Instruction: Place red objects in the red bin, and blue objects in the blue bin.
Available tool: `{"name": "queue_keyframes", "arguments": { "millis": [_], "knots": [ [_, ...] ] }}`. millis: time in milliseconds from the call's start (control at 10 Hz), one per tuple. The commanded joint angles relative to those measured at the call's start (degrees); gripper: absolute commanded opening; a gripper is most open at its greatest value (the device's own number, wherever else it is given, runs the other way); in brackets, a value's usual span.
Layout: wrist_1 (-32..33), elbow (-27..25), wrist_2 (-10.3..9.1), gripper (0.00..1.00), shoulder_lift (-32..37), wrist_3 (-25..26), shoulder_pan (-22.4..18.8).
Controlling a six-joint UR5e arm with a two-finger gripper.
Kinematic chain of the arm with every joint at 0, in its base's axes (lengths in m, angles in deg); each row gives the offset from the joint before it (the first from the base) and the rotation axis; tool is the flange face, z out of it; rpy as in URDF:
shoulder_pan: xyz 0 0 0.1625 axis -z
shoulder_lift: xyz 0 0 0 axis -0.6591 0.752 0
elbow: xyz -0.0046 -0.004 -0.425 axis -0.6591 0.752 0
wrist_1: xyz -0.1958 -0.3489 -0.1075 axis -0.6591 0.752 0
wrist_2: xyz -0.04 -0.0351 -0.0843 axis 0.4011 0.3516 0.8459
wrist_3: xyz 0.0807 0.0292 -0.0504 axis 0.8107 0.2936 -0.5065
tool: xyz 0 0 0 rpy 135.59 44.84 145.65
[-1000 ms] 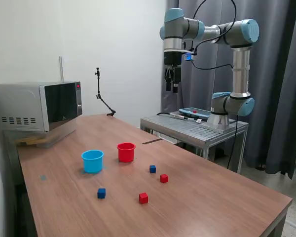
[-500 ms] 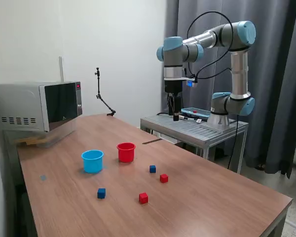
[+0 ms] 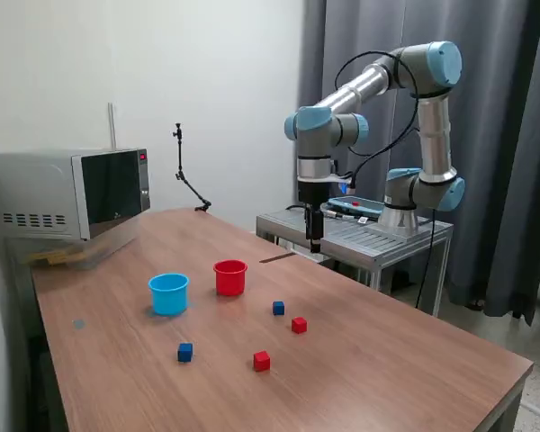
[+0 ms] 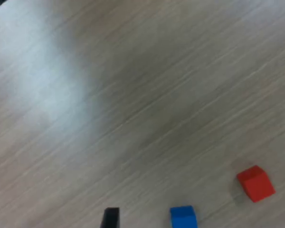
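I see the gripper (image 3: 314,244) pointing straight down above the counter (image 3: 387,360), high over its surface and touching nothing. The jaws are empty; in the wrist view one dark fingertip (image 4: 110,217) shows at the picture's edge and a sliver of another at the far corner, so they stand wide apart.

In that view, a blue cube (image 4: 183,217) and a red cube (image 4: 255,183) lie near each other but apart on the wood.

In the exterior view, this blue cube (image 3: 278,308) and red cube (image 3: 299,325) sit below the gripper, nearer the camera. A second red cube (image 3: 262,361) lies closer to the counter's front edge, and a second blue cube (image 3: 185,352) lies to the exterior view's left of it.

The red cup (image 3: 230,277) stands upright behind the cubes, and the light blue cup (image 3: 168,293) stands upright just beside it on the exterior view's left, not touching it. I cannot tell what is inside the cups.

A microwave (image 3: 67,192) is at the counter's far corner.
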Motion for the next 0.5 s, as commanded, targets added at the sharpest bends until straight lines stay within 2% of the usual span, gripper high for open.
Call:
{"name": "queue_keyframes", "arguments": {
  "millis": [0, 400],
  "knots": [
    [3.49, -0.29, 0.03, 1.0, -2.79, 1.81, -0.23],
    [8.85, -0.37, -0.32, 1.0, -7.79, 1.9, -1.2]
  ]
}}
